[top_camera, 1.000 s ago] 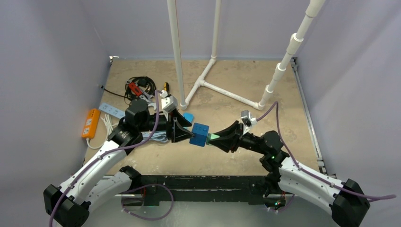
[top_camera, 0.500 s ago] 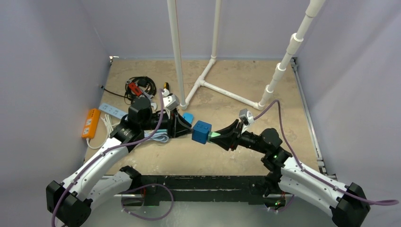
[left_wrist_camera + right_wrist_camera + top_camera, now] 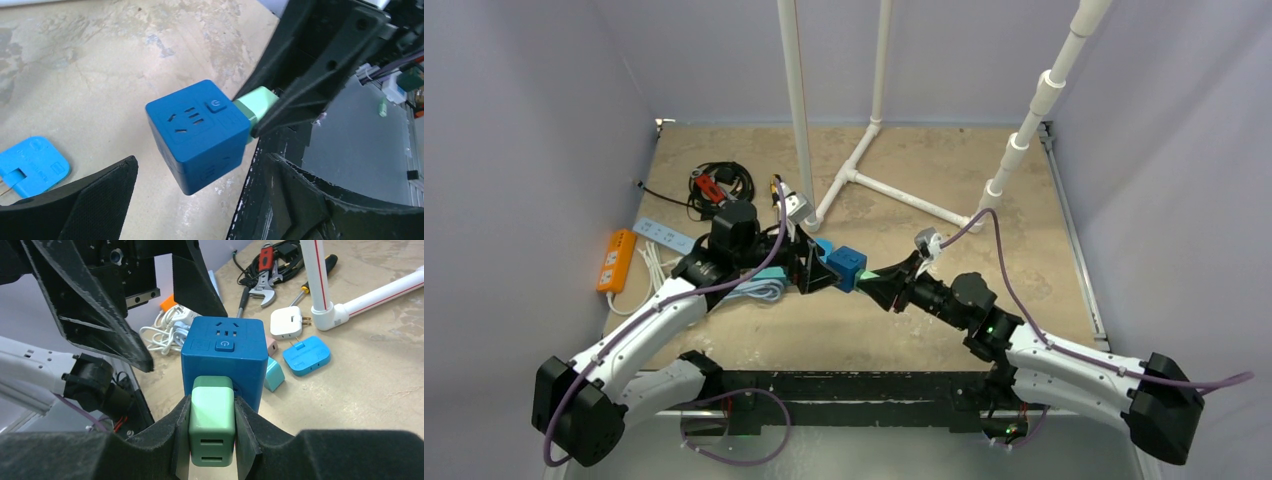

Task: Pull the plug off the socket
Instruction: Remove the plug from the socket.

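A blue cube socket (image 3: 848, 266) hangs above the table, carried by the pale green plug (image 3: 212, 417) that sits in its near face. My right gripper (image 3: 212, 440) is shut on the plug, one pad on each side. In the left wrist view the cube (image 3: 200, 135) lies just ahead of and between the tips of my left gripper (image 3: 200, 200). That gripper is open wide, with a gap to the cube on both sides. The plug (image 3: 254, 104) and the right gripper's black fingers (image 3: 310, 65) show beyond the cube.
A flat blue adapter (image 3: 306, 355), a white adapter (image 3: 286, 322) and a small light-blue piece (image 3: 273, 375) lie on the table under the cube. Tools and cables (image 3: 719, 185), an orange power strip (image 3: 615, 260) and a white strip (image 3: 662, 234) lie left. White PVC pipes (image 3: 894, 190) stand behind.
My left gripper's fingers have spread wide apart and now flank the cube. Both arms and the cube have shifted slightly away from the bases. The right gripper still holds the plug.
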Action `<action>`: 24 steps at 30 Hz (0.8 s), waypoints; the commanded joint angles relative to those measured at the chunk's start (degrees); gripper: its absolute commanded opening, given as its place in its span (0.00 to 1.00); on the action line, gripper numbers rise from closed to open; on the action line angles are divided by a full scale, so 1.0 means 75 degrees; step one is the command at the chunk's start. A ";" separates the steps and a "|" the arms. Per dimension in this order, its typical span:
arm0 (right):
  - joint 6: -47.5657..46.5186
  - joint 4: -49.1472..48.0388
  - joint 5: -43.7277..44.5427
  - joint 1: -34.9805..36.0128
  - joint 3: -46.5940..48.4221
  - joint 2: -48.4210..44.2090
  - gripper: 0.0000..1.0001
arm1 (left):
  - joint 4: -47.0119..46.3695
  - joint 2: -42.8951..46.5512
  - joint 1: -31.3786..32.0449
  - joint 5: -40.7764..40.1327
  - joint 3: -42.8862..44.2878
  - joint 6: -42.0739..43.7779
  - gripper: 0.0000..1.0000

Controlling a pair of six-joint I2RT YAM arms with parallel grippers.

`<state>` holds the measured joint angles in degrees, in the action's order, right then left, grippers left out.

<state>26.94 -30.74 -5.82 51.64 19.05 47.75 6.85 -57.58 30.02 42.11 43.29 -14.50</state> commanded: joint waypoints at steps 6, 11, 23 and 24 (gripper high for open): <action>-0.0411 -0.0837 0.2044 0.0640 0.0537 0.0341 0.00 | -0.0305 -0.0330 -0.0031 -0.0573 0.0246 -0.0386 0.96; -0.0565 -0.0776 0.2524 0.0952 0.0745 0.0750 0.00 | -0.0436 -0.0488 -0.0031 -0.0754 0.0272 -0.0570 0.96; -0.0686 -0.0945 0.3281 0.1801 0.1147 0.1513 0.00 | -0.0951 -0.0877 -0.0073 -0.1249 0.0234 -0.1043 0.96; -0.0677 -0.0938 0.3363 0.1834 0.1159 0.1525 0.00 | -0.0933 -0.0877 -0.0076 -0.1355 0.0241 -0.1014 0.96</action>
<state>22.85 -32.03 15.09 64.25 24.14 59.33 3.09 -64.23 29.95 34.11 43.29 -20.97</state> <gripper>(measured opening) 0.340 0.960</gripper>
